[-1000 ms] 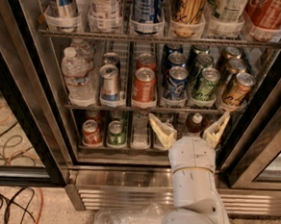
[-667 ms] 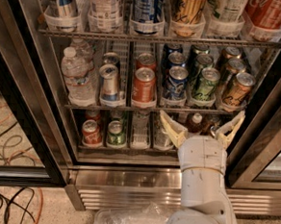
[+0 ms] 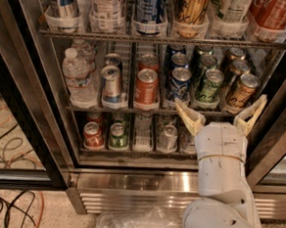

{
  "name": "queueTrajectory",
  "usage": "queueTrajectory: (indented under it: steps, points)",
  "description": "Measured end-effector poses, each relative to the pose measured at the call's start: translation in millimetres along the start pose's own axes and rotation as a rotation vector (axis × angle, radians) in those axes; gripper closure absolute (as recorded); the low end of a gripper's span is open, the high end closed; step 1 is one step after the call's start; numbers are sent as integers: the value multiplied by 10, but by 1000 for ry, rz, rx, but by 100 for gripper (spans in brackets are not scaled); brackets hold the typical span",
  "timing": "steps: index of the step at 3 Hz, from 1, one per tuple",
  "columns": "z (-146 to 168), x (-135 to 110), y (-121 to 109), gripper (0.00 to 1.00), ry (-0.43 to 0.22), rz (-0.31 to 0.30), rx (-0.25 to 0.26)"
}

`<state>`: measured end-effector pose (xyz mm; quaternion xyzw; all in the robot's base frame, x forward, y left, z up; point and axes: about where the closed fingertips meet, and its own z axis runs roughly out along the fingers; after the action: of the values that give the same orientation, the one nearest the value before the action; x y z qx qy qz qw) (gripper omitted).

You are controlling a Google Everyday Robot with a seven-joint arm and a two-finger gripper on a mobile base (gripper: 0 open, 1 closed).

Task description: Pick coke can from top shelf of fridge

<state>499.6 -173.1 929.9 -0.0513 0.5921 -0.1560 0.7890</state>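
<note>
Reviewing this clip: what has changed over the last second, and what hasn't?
The gripper, open throughout, has moved right and slightly up in front of the lower racks of the fridge. It has taken hold of nothing. The coke can stays in its cup at the right end of the top shelf, and the smaller cans below have not moved.

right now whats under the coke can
The coke can stands in a translucent cup on the top shelf; the cup hides its base. Below stand bronze cans. The open pincer hangs just below those.
</note>
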Motion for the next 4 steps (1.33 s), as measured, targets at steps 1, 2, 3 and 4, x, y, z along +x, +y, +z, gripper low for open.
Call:
queueTrajectory:
  steps: [1,2,3,4]
  points:
    - [0,0,0,0,0,0,0]
    - [84,-35,-56,0,-13,-9,23]
    - [273,-108,-336,0,-34,-30,99]
    - [442,-196,-646,0,-46,-33,182]
